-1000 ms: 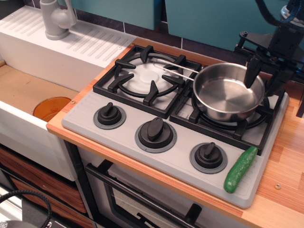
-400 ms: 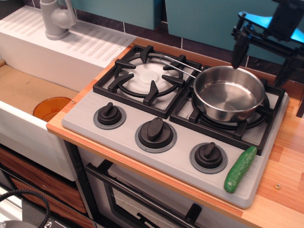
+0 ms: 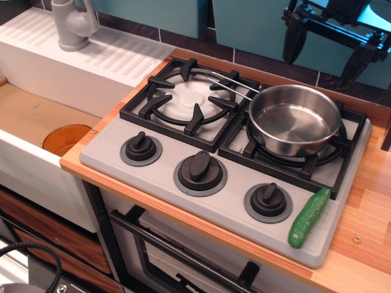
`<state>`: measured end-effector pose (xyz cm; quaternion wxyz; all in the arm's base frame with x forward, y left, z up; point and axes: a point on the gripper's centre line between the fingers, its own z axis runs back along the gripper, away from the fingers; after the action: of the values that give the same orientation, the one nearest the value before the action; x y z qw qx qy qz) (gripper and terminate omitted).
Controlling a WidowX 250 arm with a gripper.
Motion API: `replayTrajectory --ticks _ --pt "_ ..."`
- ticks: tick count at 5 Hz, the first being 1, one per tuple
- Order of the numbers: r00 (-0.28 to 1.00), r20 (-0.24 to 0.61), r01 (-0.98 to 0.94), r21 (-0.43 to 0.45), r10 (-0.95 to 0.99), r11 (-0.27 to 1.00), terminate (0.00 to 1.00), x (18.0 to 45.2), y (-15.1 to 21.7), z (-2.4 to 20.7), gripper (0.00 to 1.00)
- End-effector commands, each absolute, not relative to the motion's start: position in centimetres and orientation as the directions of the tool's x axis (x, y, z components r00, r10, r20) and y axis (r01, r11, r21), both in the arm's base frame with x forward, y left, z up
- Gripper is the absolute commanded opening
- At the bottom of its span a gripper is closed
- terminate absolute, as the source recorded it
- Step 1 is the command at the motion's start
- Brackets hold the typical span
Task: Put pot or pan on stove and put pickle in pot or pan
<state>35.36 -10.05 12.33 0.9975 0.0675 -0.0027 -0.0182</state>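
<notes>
The shiny steel pot (image 3: 294,119) sits on the right burner of the grey stove (image 3: 183,146), its wire handle pointing left toward the other burner. It is empty inside. The green pickle (image 3: 308,217) lies on the stove's front right corner, beside the right knob. My gripper (image 3: 324,64) hangs in the air above and behind the pot, open, with its two black fingers (image 3: 292,46) spread wide and nothing between them.
A white sink counter with a grey faucet (image 3: 72,23) stands at the back left. An orange disc (image 3: 66,139) lies in the basin at the left. Wooden countertop (image 3: 366,201) runs along the right of the stove. A teal wall is behind.
My gripper has let go of the pot's rim, risen and moved back and left. The pot stays on the right burner. The pickle has not moved.
</notes>
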Motion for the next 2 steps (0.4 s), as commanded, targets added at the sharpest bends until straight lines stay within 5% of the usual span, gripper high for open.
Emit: replayTrajectory --ticks 1,2 --pt "0.997 0.075 0.027 0.116 -0.035 0.993 0.00 35.7 -10.0 14.8 1.00" --pt "0.994 0.110 -0.031 0.109 0.019 0.994 0.00 33.3 -11.3 14.2 1.00"
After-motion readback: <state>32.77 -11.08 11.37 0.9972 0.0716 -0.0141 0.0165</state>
